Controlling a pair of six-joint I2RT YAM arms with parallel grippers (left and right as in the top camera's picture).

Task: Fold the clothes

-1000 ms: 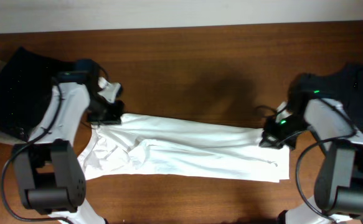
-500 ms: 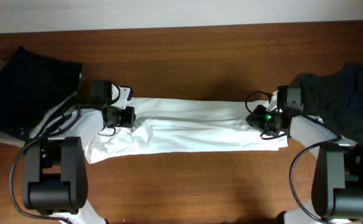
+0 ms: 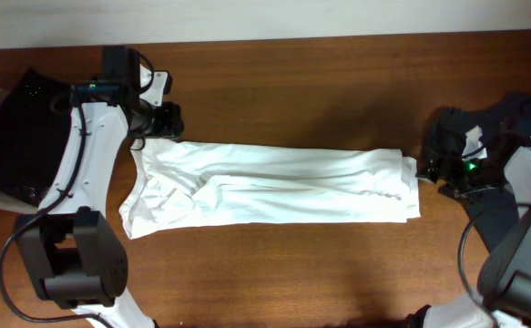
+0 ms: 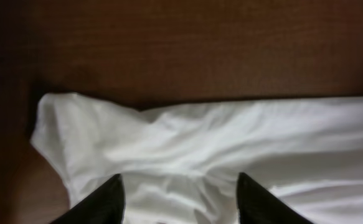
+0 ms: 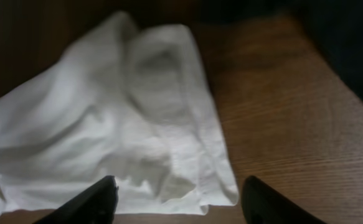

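White garment (image 3: 265,182) lies across the table (image 3: 292,82) as a long strip, folded lengthwise. Left gripper (image 4: 180,186) hovers over its top-left corner, jaws wide apart, holding nothing. Right gripper (image 5: 178,190) sits just off the right hem, also spread and empty. Watch out: the left end is bunched, so your next fold may trap wrinkles. Layers are stacked at the right hem. Pinch only the top one and the strip peels open. Uneven pulls will skew it.
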